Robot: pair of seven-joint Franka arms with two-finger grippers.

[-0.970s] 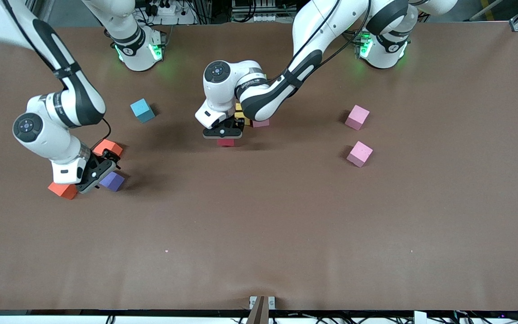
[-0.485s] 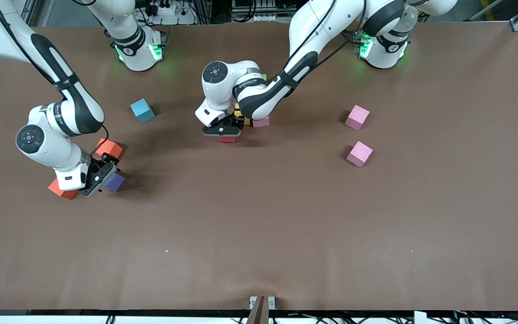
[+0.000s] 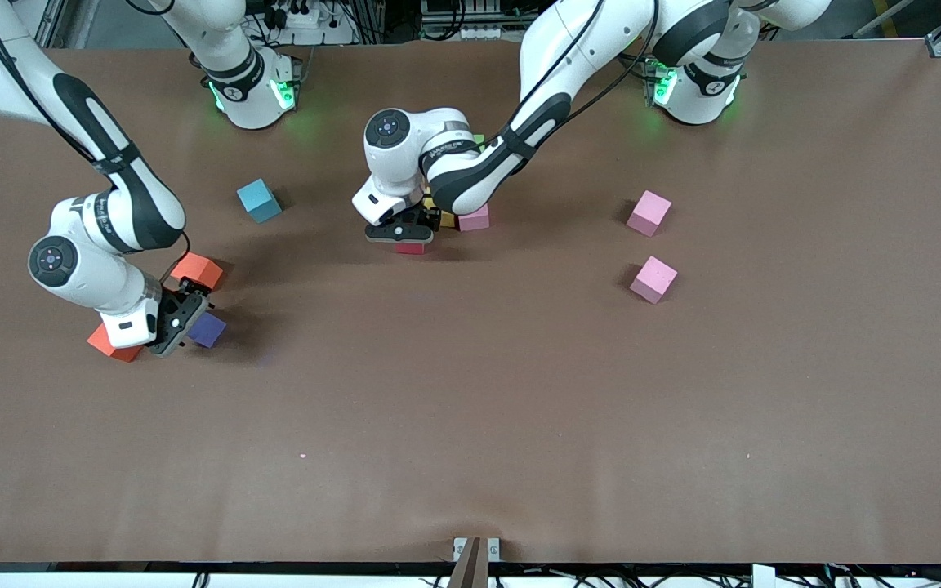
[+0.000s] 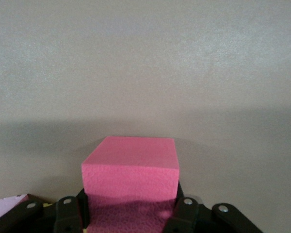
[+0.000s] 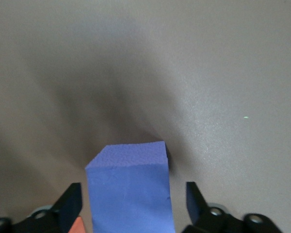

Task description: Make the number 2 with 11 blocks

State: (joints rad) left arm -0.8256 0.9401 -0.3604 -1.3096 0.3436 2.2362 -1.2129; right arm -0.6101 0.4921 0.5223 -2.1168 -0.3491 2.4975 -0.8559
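My left gripper (image 3: 410, 238) is shut on a red block (image 3: 411, 247), low over the middle of the table. In the left wrist view that red block (image 4: 130, 167) sits pinched between the fingers of the left gripper (image 4: 131, 208). Right beside it, a cluster with a pink block (image 3: 474, 217) and a yellow block (image 3: 443, 218) is mostly hidden under the left arm. My right gripper (image 3: 193, 325) is open, its fingers either side of a purple block (image 3: 209, 330) with gaps. The right wrist view shows the purple block (image 5: 130, 194) between the spread fingers of the right gripper (image 5: 133, 199).
Two orange blocks (image 3: 198, 269) (image 3: 113, 343) lie close to the right gripper. A light blue block (image 3: 259, 200) lies farther from the camera. Two pink blocks (image 3: 649, 212) (image 3: 653, 278) lie toward the left arm's end. The table's front edge (image 3: 470, 555) is brown and bare.
The left gripper has carried the red block closer to the cluster. The right gripper has settled lower around the purple block and its fingers have drawn in a little.
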